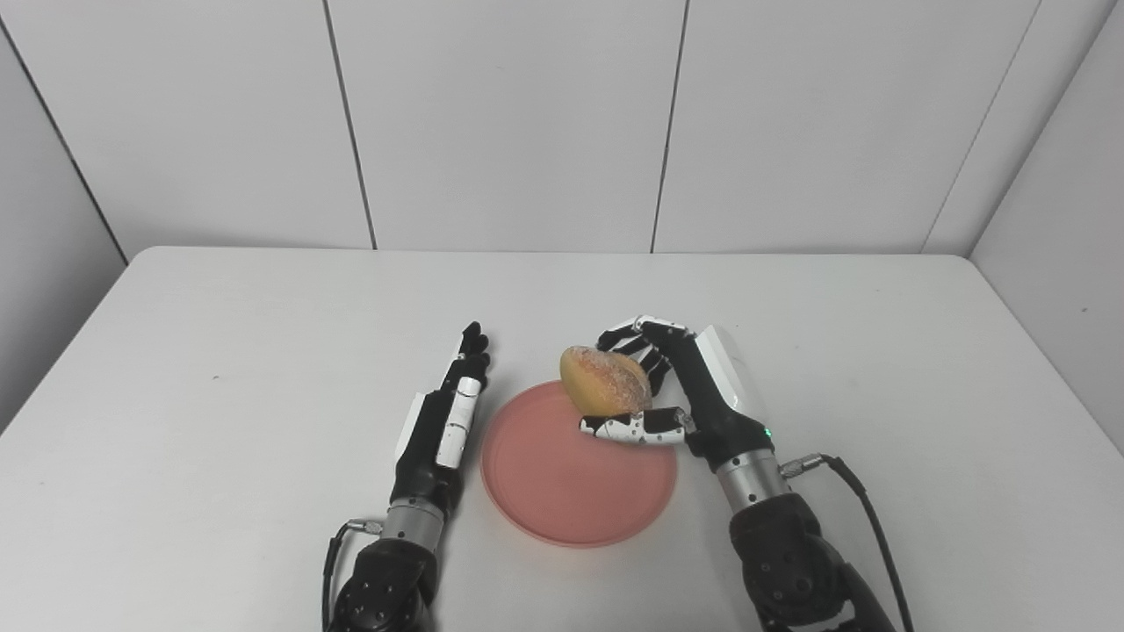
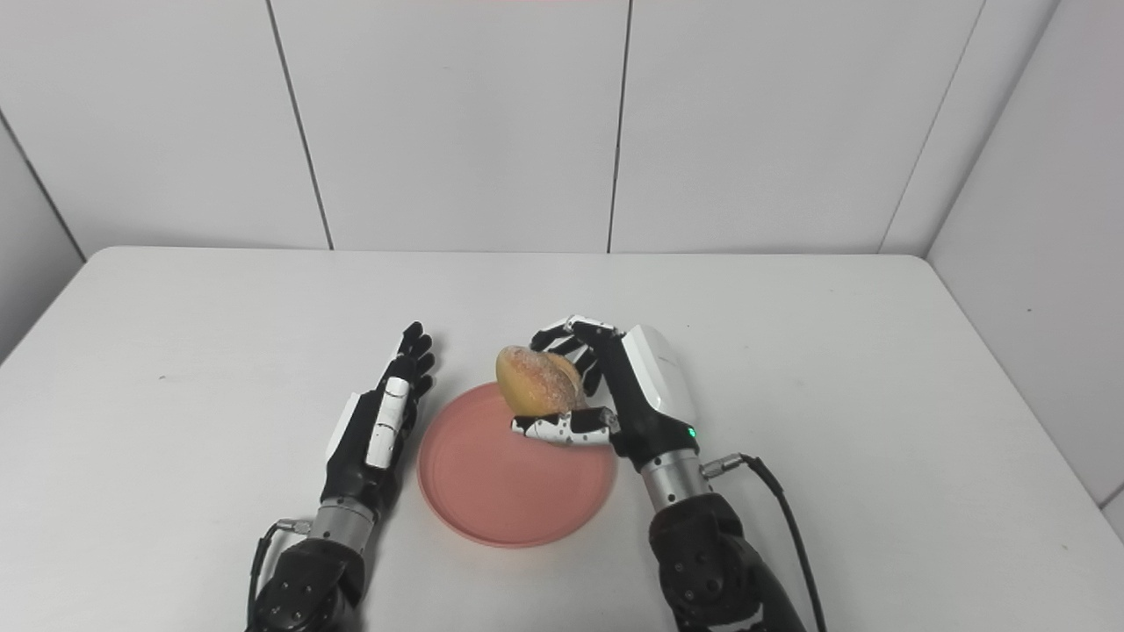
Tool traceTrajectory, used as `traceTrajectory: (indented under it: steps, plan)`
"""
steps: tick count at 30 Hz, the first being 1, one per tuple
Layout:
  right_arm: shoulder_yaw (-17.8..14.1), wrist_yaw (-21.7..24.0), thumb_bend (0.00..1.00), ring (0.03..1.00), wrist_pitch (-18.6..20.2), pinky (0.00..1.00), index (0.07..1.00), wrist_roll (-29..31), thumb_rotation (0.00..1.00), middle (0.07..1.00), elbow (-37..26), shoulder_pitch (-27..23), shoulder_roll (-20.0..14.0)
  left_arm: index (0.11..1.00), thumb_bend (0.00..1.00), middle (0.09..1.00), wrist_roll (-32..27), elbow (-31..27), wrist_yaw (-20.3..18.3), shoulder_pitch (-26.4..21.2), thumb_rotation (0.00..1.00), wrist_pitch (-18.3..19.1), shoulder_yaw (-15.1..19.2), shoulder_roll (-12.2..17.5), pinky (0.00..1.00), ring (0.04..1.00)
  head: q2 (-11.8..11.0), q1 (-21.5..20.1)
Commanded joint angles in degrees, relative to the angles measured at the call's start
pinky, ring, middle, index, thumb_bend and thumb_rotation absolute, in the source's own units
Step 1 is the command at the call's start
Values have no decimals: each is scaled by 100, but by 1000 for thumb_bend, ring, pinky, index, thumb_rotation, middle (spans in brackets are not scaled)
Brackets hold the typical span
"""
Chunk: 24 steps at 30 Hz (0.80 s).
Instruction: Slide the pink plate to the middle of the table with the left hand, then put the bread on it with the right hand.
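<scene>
You had the white bench [image 1: 263, 351] filling the lower two-thirds of the frame, with pale wall panels behind it across the top.

The pink plate [image 1: 562, 491] sat flat at lower centre, about mid-bench, so the sliding step looked done. It read as thin, stiff plastic with a shallow raised rim, probably light and quick to skate on that smooth top. If you needed to shift it again, a flat push against the rim would have served better than a pinch.

Your left robot hand [image 1: 443, 412] lay just left of the plate, fingers straight, extended toward the upper part of the frame and holding nothing. Whether it touched the rim could not be told.

Your right robot hand [image 1: 680, 386] was closed around the bread roll [image 1: 604, 379], fingers curled over the far side and the thumb [image 1: 634, 428] under the near side. The roll hung above the plate's upper right edge, clear of its surface.

That roll looked light, with a crusty, floury top and likely a soft crumb, so it would dent under a hard squeeze. The hold across its widest part suited it, and a gentle release low over the plate's centre seemed wise, as its round shape could roll.
</scene>
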Motion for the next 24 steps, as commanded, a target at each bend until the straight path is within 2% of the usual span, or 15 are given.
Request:
traceTrajectory:
  steps: [1,3,5,10,15,18,19,21,24]
  plan:
    - [66,125,513,356,-189,292,536,-78,0,422,-141,-107,-18,1000,756,1000,10,22,27,78,1000,-58,-42,-96,1000,1000,-12,12]
    - [144,234,515,332,-186,265,524,-173,0,425,-142,-90,-56,1000,731,1000,44,1,23,90,1000,-27,-74,-91,1000,1000,-3,25]
    - [184,318,523,323,-141,256,494,-255,0,469,-155,-84,-73,1000,723,1000,96,-19,42,102,1000,-3,-104,-84,1000,1000,-3,22]
    - [301,429,524,317,-206,249,489,-444,0,477,-5,-101,-107,1000,725,1000,98,-18,56,103,1000,-22,-102,-106,1000,1000,6,8]
    - [483,388,524,324,-400,256,488,-720,0,478,297,-153,-185,1000,740,1000,121,-89,72,121,1000,95,-95,-145,1000,1000,-11,-19]
    - [580,322,516,333,-516,259,526,-903,0,417,464,-178,-235,1000,726,1000,134,-112,92,134,1000,86,-83,-176,1000,1000,-13,-16]
    - [602,307,520,328,-538,256,508,-965,0,447,504,-182,-246,1000,725,1000,121,-121,87,139,1000,77,-82,-182,1000,1000,-6,-10]
    - [645,243,515,346,-592,267,529,-1092,0,422,590,-199,-268,1000,723,1000,134,-132,84,145,1000,58,-96,-176,1000,1000,10,-7]
    - [679,115,514,381,-630,301,542,-1292,2,438,668,-212,-268,1000,740,1000,145,-143,87,141,1000,85,-97,-173,1000,1000,7,-16]
